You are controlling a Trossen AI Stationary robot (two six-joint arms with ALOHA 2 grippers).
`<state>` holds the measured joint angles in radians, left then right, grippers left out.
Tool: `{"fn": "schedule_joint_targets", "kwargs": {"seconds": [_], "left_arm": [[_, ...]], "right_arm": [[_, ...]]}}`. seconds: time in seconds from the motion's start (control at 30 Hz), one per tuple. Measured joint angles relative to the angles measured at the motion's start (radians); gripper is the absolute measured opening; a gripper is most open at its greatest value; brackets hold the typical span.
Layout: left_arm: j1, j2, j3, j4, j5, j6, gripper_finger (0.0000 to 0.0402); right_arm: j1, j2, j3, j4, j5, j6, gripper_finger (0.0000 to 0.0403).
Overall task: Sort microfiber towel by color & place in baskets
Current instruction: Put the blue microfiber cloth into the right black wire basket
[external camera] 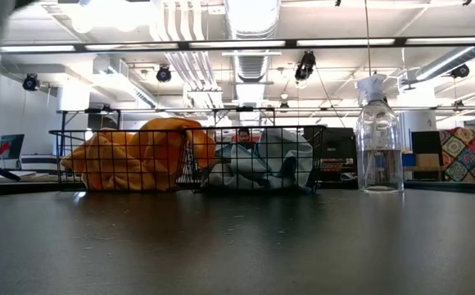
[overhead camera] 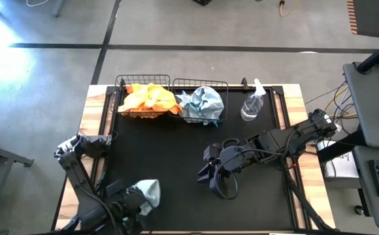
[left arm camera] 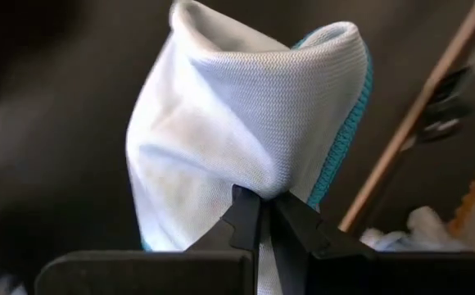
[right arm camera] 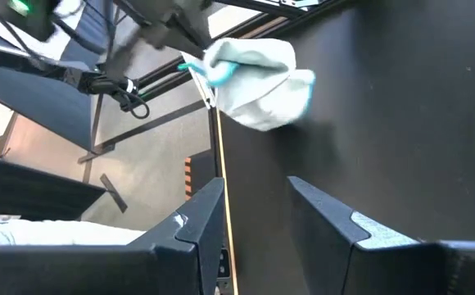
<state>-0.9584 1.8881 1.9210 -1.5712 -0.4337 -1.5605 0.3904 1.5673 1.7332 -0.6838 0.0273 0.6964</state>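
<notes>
At the near edge of the black table mat [overhead camera: 176, 163], toward seven o'clock in the overhead view, the left gripper [left arm camera: 260, 215] is pinched tight on a pale blue-grey towel [overhead camera: 148, 193], its two dark fingers [left arm camera: 242, 220] closed together on a fold so that the cloth, edged in teal stitching, bunches up above them. The right gripper [overhead camera: 210, 176] sits over the middle of the mat, a little toward four o'clock of centre, its fingers [right arm camera: 198, 215] standing apart with nothing between them, pointed toward the held cloth, which lies well apart from it. Along the far edge, at twelve o'clock, two black wire baskets stand side by side and touching: the left basket [overhead camera: 121, 86] is heaped with orange towels [overhead camera: 147, 99], the right basket [overhead camera: 223, 88] holds crumpled blue-grey towels [overhead camera: 201, 103]. Just beside the right basket, toward one o'clock, a clear spray bottle [overhead camera: 253, 104] stands upright with its white trigger head on. From table height the orange heap rises above its basket's rim, and a person [external camera: 243, 137] can be seen in the room behind the baskets.
</notes>
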Motion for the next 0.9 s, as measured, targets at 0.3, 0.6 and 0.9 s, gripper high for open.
{"fn": "schedule_joint_targets", "kwargs": {"seconds": [0.3, 0.6, 0.9], "left_arm": [[0.024, 0.000, 0.087, 0.000, -0.082, 0.183, 0.0002], [0.071, 0.000, 0.061, 0.000, -0.116, 0.307, 0.0002], [0.118, -0.003, 0.086, 0.000, -0.183, 0.442, 0.0002]], "right_arm": [[0.000, 0.000, 0.000, 0.009, 0.000, 0.001, 0.0123], [0.000, 0.000, 0.000, 0.008, 0.000, 0.038, 0.0123], [0.000, 0.000, 0.000, 0.008, 0.000, 0.063, 0.0123]]}}
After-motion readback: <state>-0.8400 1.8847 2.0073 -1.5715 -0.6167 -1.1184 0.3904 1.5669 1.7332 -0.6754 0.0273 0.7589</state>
